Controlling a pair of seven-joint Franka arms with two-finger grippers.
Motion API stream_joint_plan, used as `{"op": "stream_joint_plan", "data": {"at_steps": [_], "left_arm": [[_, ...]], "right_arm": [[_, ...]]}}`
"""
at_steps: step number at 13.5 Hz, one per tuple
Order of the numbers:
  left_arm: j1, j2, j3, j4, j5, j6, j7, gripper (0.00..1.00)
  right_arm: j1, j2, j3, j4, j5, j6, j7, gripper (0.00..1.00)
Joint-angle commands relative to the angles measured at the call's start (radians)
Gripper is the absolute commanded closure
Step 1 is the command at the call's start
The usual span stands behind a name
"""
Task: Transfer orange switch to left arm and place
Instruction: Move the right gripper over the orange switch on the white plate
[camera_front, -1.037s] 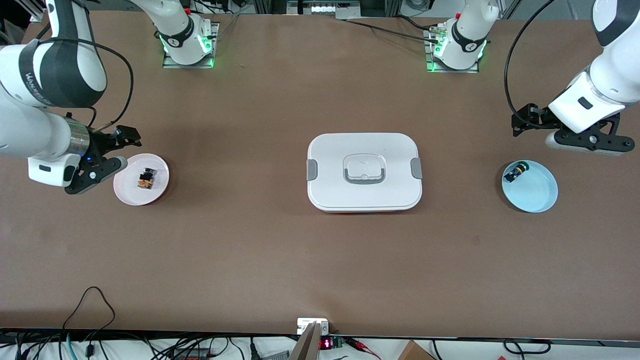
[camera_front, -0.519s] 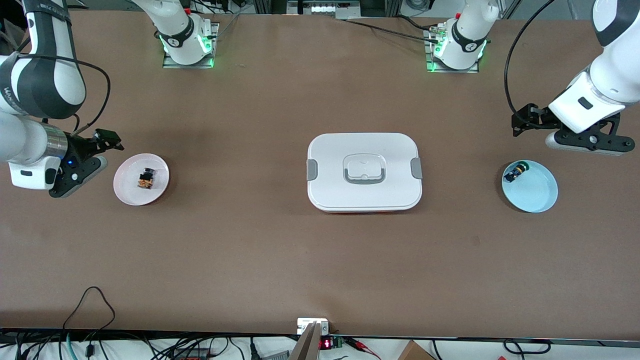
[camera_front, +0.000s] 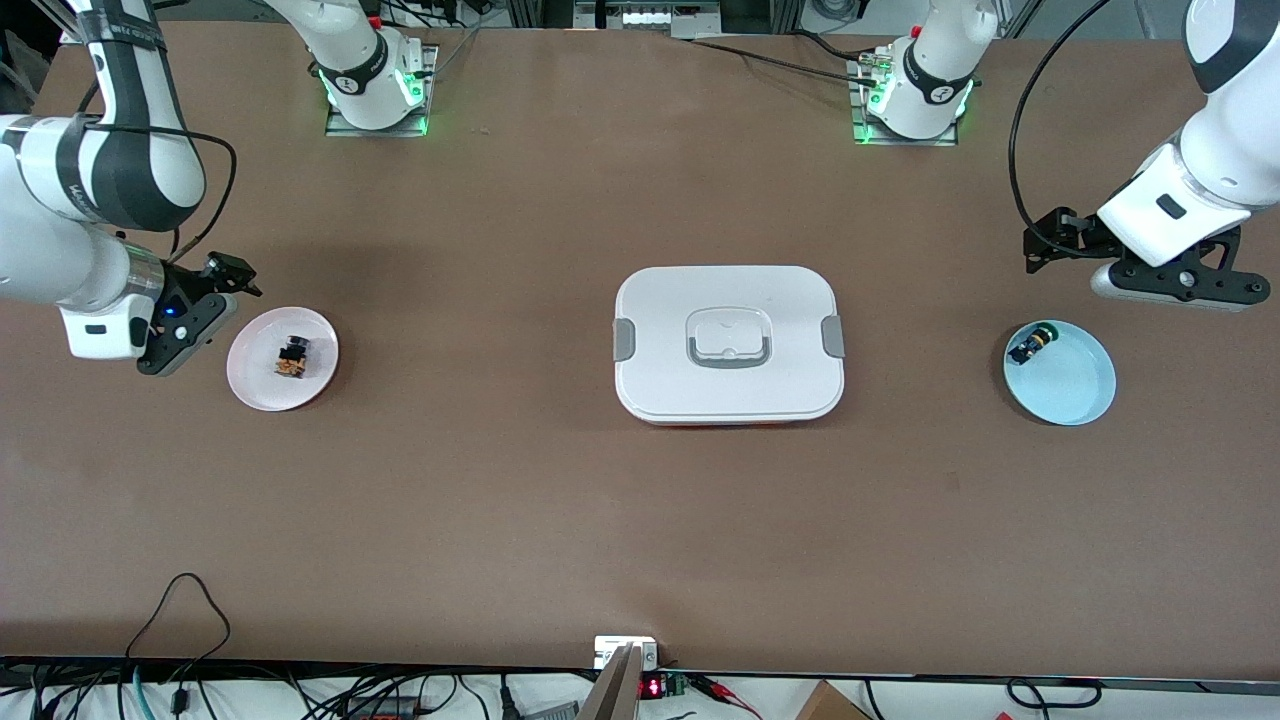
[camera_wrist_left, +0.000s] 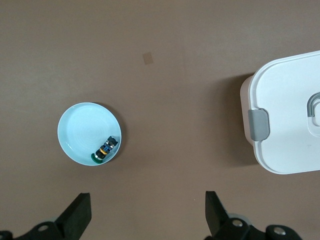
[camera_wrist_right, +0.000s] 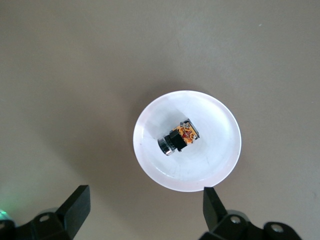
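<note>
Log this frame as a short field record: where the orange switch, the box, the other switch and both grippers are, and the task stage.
orange switch: lying on the pink plate, toward the right arm's end of the table
box: mid-table, lid on, between the two plates
other switch: black with blue and yellow-green parts, at the rim of the blue plate
right gripper: fingers open, empty, beside the pink plate
left gripper: fingers open, empty, near the blue plate
stage: orange switch not yet grasped

Two plates (camera_front: 262, 385), two switches (camera_front: 292, 357), one box (camera_front: 729, 344)
</note>
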Motion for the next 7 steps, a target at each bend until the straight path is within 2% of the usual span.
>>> {"op": "stream_joint_plan", "data": {"at_steps": [1, 4, 7], "left_arm": [[0.003, 0.016, 0.0, 0.031, -0.01, -0.014, 0.025, 0.0], [0.001, 0.016, 0.0, 0.032, -0.012, -0.016, 0.025, 0.0], [0.001, 0.016, 0.0, 0.032, -0.012, -0.016, 0.025, 0.0]], "right_arm": [[-0.044, -0.031, 0.007, -0.154, 0.0, 0.176, -0.146, 0.0], [-0.075, -0.012, 0.007, -0.237, 0.002, 0.301, -0.241, 0.0], [-0.083, 0.038, 0.007, -0.239, 0.002, 0.356, -0.339, 0.0]]}}
